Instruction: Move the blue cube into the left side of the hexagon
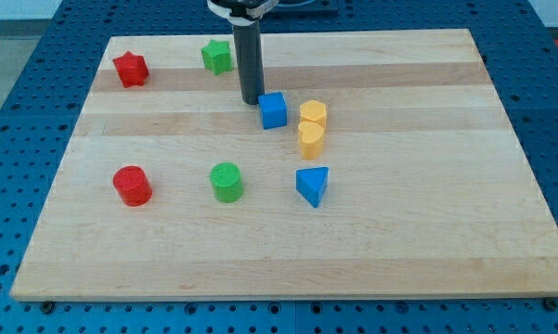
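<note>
My tip [252, 99], a plain rod without jaws, is resting just left of the blue plastic cube [273, 110], which is sitting left of the yellow plastic hexagon [313, 114] on the wooden board [427, 186].

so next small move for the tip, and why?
Probably a short push toward the view's right. My tip sits just left of the blue cube, slightly above it, and the yellow hexagon lies close on the cube's right with a small gap, so that drives the cube into its left side.

Blue cube [273, 109] — yellow hexagon [313, 114] — pale wood board [427, 213].
</note>
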